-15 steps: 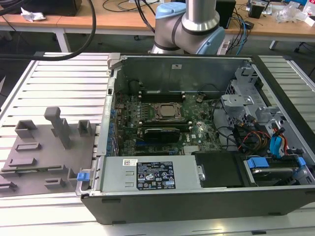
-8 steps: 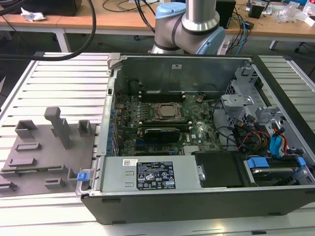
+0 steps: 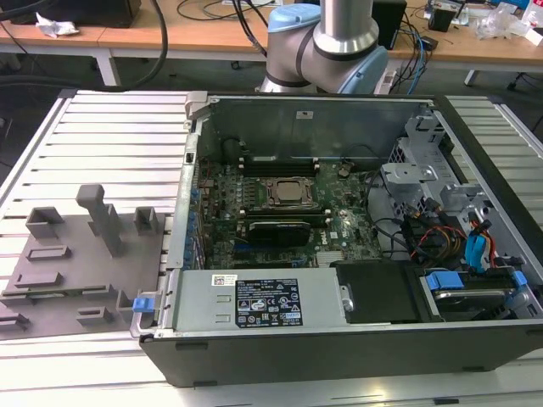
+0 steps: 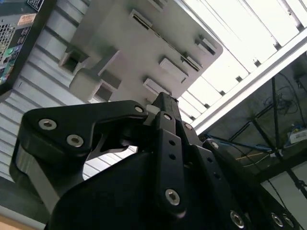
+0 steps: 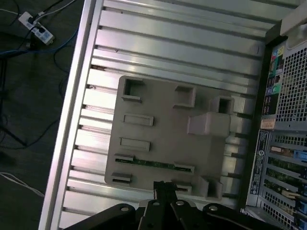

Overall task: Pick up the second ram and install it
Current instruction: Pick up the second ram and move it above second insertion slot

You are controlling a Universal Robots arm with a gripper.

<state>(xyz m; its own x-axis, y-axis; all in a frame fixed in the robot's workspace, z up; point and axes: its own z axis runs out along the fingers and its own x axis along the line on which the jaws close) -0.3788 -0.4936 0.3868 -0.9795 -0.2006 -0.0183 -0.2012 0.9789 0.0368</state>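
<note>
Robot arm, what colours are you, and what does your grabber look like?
The arm is a shiny silver tube with pale blue joint covers. Its gripper is black, built from chunky linked bars dotted with round silver screws.

Green second ram (image 5: 153, 164) (grey holder tray (image 5: 144, 103))

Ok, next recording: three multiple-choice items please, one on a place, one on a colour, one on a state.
1. Where is the ram stick? A in a slot of the holder plate; B on the floor; C on a chair.
2. The holder plate's colour? A blue; B grey; C red.
3. The computer case is: A closed; B wrapped; C open.
Answers: 1 A, it lies in the plate's slot, near the gripper. 2 B, grey in both wrist views. 3 C, its motherboard is exposed.
</note>
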